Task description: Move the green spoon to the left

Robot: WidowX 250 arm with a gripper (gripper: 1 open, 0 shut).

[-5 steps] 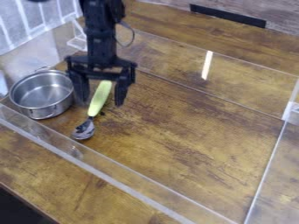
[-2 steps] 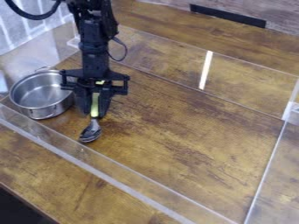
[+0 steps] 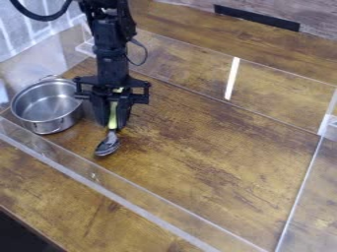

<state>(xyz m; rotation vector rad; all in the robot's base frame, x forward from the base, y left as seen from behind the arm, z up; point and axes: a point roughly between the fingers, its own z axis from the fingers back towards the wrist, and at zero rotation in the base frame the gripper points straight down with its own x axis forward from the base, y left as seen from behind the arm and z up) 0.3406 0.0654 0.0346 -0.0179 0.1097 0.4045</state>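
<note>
You're facing the green spoon [image 3: 113,123] beside the steel bowl [image 3: 46,104], its metal end pointing nearer you than that bowl. Your claw [image 3: 113,116] is clamping on its handle, so you're wanting a level, gentle leftward carry, minding the bowl's rim. That bowl is showing only bare metal inside, as far as you're seeing
</note>
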